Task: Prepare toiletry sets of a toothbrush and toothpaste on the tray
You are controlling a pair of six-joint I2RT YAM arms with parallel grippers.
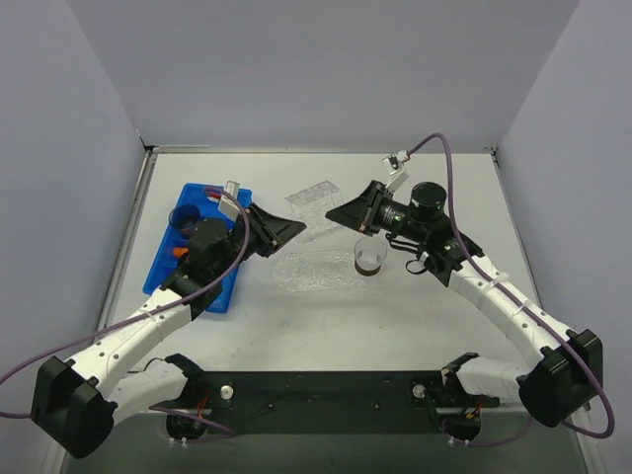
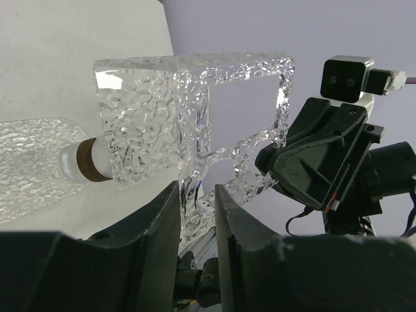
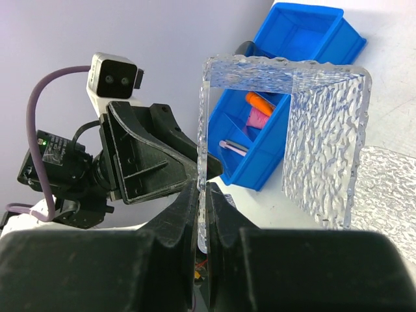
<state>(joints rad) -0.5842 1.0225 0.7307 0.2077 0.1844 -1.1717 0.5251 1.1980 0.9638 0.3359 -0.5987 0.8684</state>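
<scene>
My right gripper holds a clear, bumpy box-shaped holder (image 1: 314,200) in the air. My left gripper (image 1: 294,228) has its jaws round the holder's lower edge (image 2: 195,195). My right gripper (image 1: 336,215) is shut on one thin wall (image 3: 203,162). The flat oval tray (image 1: 308,271) lies on the table below, and also shows in the left wrist view (image 2: 29,166) and the right wrist view (image 3: 390,195). The pale pink toothbrush (image 3: 233,147), the orange toothpaste (image 3: 259,103) and the magenta toothpaste (image 3: 258,119) lie in the blue bin (image 3: 305,32).
The blue compartmented bin (image 1: 158,269) stands at the left, beside my left arm. A clear cup with a dark bottom (image 1: 367,260) stands at the tray's right end, under my right wrist, and also shows in the left wrist view (image 2: 79,162).
</scene>
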